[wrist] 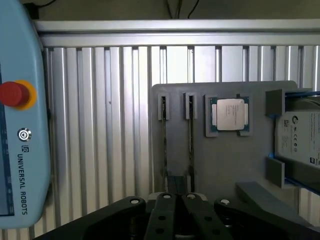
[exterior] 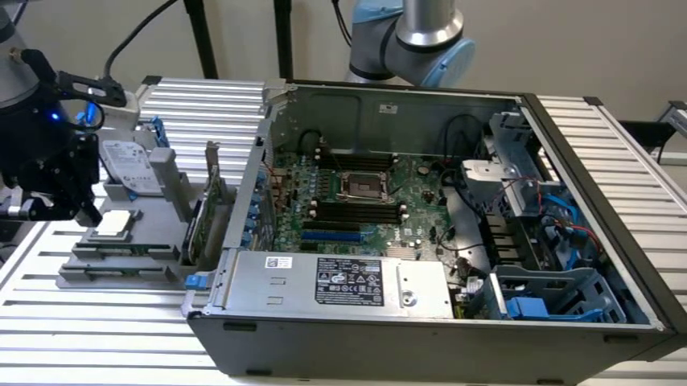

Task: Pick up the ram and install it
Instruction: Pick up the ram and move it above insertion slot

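Note:
Two ram sticks stand edge-on in slots of the grey parts holder (wrist: 225, 165): one ram stick (wrist: 164, 142) and a second ram stick (wrist: 190, 142) beside it. My gripper (wrist: 178, 200) hangs just off the near end of the two sticks, holding nothing that I can see. In the exterior view my gripper (exterior: 59, 205) hovers at the left end of the parts holder (exterior: 118, 269), outside the open computer case (exterior: 429, 322). The black memory slots (exterior: 349, 211) lie in the middle of the motherboard.
A square silver processor (wrist: 230, 114) and a hard drive (wrist: 300, 137) sit on the holder past the sticks. An upright expansion card (exterior: 209, 201) stands between holder and case. A teach pendant (wrist: 20, 125) lies beside the holder on the ribbed table (wrist: 100, 125).

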You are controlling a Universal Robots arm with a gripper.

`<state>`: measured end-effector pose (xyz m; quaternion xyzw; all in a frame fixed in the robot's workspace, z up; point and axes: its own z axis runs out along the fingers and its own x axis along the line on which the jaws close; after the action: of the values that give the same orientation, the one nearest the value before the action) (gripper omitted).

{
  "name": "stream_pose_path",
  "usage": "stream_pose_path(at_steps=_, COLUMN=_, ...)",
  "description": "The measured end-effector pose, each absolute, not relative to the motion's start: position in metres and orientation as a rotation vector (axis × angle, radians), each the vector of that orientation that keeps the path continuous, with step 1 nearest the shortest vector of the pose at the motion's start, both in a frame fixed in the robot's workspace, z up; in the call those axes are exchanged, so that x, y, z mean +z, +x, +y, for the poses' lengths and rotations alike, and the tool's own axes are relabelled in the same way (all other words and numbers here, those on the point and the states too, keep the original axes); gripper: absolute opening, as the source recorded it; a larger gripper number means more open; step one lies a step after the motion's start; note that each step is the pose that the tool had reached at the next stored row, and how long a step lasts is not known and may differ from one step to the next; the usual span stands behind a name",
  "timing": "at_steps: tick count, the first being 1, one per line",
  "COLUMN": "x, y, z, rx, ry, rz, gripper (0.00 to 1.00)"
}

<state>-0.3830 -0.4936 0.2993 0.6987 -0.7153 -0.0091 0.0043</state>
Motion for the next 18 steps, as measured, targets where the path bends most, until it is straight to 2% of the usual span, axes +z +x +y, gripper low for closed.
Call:
stream_pose_path(at_steps=2, x=0.298, y=-0.383, z=-0.494, rx=-0.036, ry=2.186, rz=-2.238, gripper=0.18)
stream_pose_path(at_steps=3, x=0.297, y=-0.383, z=-0.495, rx=-0.040, ry=2.185, rz=-2.237, gripper=0.18)
stream_pose_path(at_steps=5, x=0.295, y=-0.383, z=-0.495, rx=-0.045, ry=2.183, rz=-2.236, gripper=0.30)
stream_pose_path(at_steps=6, x=0.294, y=-0.383, z=-0.496, rx=-0.047, ry=2.183, rz=-2.236, gripper=0.30)
stream_pose_path(at_steps=7, x=0.293, y=-0.383, z=-0.496, rx=-0.048, ry=2.184, rz=-2.236, gripper=0.36)
stream_pose_path(at_steps=18, x=0.273, y=-0.383, z=-0.501, rx=-0.056, ry=2.189, rz=-2.238, gripper=0.36)
